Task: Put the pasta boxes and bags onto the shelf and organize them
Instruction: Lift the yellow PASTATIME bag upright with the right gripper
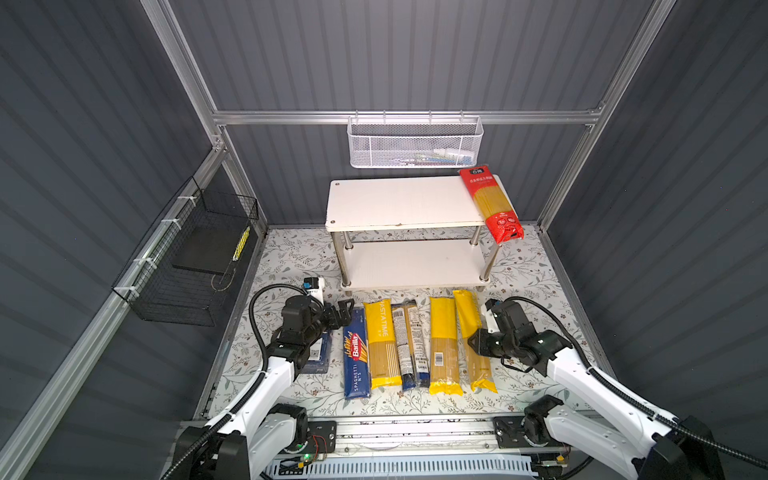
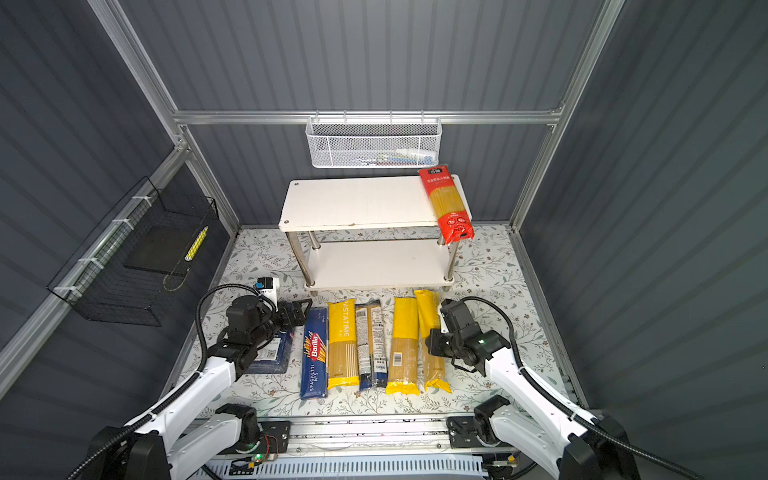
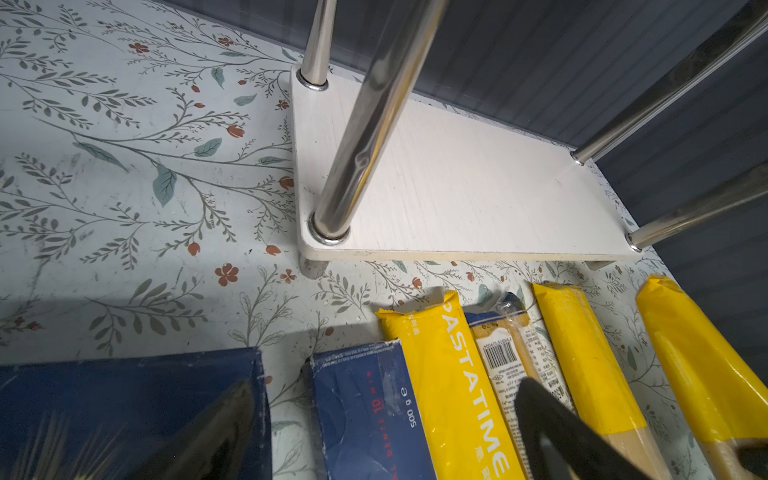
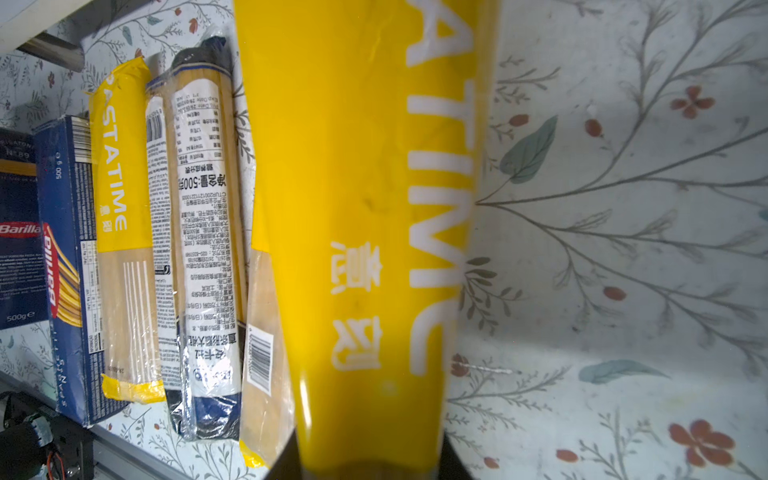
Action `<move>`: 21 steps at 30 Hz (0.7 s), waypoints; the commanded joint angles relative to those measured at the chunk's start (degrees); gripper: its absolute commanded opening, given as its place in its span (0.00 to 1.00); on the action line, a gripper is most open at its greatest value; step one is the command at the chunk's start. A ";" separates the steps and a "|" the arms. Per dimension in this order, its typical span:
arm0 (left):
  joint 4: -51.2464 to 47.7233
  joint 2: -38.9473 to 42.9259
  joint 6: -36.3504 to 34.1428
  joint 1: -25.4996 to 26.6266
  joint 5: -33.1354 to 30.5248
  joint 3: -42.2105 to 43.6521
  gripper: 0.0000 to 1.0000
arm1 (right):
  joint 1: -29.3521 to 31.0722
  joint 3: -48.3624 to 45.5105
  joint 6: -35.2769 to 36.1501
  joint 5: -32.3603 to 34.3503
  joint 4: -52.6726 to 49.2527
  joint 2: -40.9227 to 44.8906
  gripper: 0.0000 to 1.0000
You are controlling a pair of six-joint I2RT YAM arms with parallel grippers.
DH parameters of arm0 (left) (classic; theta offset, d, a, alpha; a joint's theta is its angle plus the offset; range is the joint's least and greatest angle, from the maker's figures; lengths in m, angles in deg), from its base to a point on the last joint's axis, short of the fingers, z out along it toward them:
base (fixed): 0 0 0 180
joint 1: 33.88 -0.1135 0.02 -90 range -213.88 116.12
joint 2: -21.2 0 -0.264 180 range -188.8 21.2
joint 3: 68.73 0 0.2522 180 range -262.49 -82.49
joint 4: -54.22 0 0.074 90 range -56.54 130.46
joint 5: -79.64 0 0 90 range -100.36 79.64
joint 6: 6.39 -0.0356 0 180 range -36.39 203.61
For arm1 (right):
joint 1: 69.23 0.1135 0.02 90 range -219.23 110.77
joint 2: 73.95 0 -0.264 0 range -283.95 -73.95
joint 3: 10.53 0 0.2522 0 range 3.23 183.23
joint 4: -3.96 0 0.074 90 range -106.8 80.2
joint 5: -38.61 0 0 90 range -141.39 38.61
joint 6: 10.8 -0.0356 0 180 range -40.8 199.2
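One outermost yellow bag is clamped by the low-reaching right tool.

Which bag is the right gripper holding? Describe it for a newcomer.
Before the white shelf, packs lie in a row on the mat. It is the yellow bag at the row's right end, slanted, unlike its straight, barcoded yellow neighbour.

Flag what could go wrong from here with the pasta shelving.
1. The red spaghetti bag overhangs the top board's front edge; a nudge while loading could tip it off.
2. The right gripper is shut on the rightmost yellow PASTATIME bag, which lies right beside the neighbouring yellow bag; lifting may drag that one along.
3. The held bag is long and may strike the shelf's chrome leg on the way in.
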 commanded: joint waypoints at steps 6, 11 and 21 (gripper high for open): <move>0.18 -0.90 -0.74 0.38 0.59 0.30 0.99 | 3.60 6.29 -0.33 -1.08 1.62 2.37 0.25; 0.48 -1.53 -0.73 0.34 0.52 0.27 0.99 | 6.42 8.93 -1.74 -1.28 2.63 2.64 0.25; 0.31 -0.64 -0.72 0.38 0.58 0.38 0.99 | 14.12 16.23 -2.07 2.13 1.74 -3.49 0.25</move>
